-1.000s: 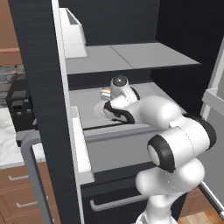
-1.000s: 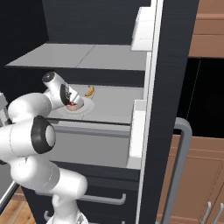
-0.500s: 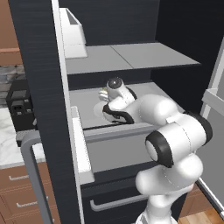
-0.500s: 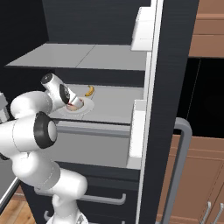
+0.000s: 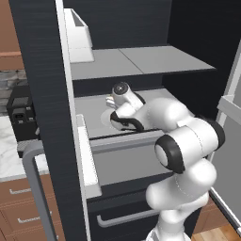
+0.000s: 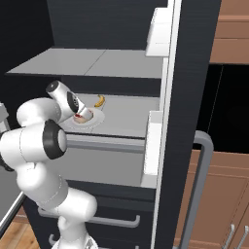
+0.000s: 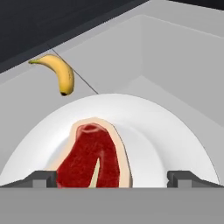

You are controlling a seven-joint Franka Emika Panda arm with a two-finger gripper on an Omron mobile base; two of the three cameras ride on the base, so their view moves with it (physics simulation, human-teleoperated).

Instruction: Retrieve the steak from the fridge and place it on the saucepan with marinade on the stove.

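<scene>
Gripper first: your jaws stand spread as wide as they go, with one dark fingertip low at the left of the hand view and the other low at the right. Nothing is between them in a grip; they straddle the near part of the plate, and you cannot tell from these pictures whether the tips touch it.

Your steak lies flat on that white plate, closer to the left fingertip than to the right one. It is a red slab with a pale fatty rim and a light streak of marbling running through its middle. From the right base view you see a sliver of it just beside the hand, on the plate, which sits on the grey middle shelf of the fridge.

Beyond the plate, apart from it and toward the back of the same shelf, lies a small yellow banana.

In the left base view your hand reaches in over that shelf, under the upper shelf.
</scene>
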